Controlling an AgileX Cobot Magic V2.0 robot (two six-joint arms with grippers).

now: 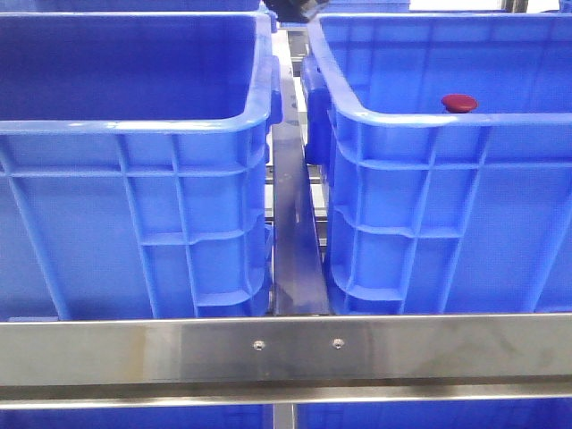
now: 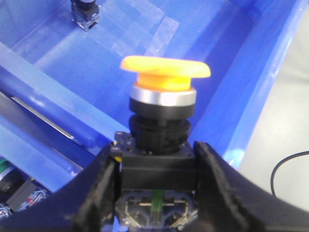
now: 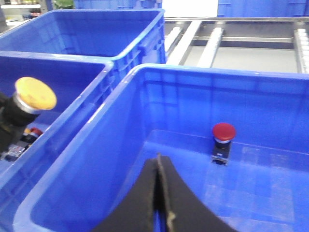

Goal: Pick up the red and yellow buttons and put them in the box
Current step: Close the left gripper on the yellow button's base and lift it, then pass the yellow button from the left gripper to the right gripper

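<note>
My left gripper is shut on the black base of the yellow button and holds it upright in the air. In the right wrist view the yellow button hangs over the left blue crate, near the wall it shares with the right one. The red button stands upright on the floor of the right blue crate; the front view shows its cap over that crate's rim. My right gripper is shut and empty, above the right crate's inside. A gripper tip shows at the top of the front view.
The two crates stand side by side with a metal rail between them and a steel bar in front. Small loose parts lie in the left crate. A black-bodied part stands on a crate floor in the left wrist view.
</note>
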